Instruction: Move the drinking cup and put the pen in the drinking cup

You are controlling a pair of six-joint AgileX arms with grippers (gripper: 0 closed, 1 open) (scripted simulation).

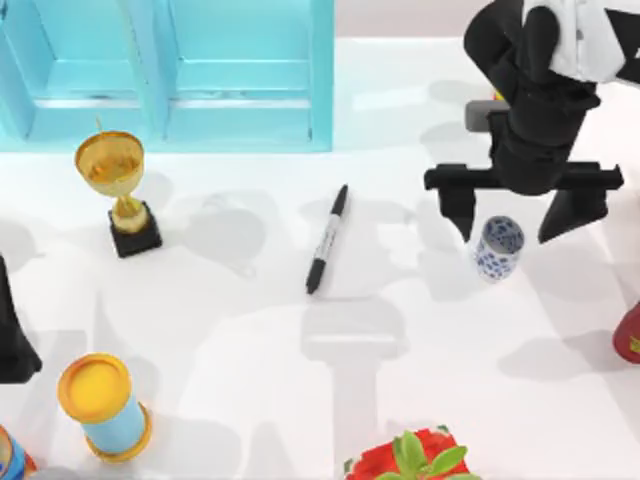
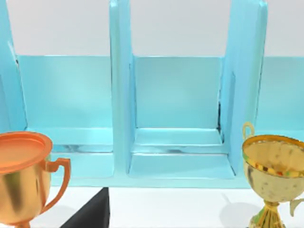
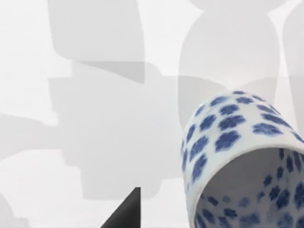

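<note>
Right gripper hangs over the table's right side, fingers spread wide and released, straddling the drinking cup without touching it. Cup stands upright on the white table, mouth up; in the right wrist view the cup sits close with one dark fingertip apart from it. The pen lies flat near table centre, at 9 o'clock from the cup, well apart. Left arm parked at the left edge; can't tell its grip state. Gold trophy at 10 o'clock from the pen.
</note>
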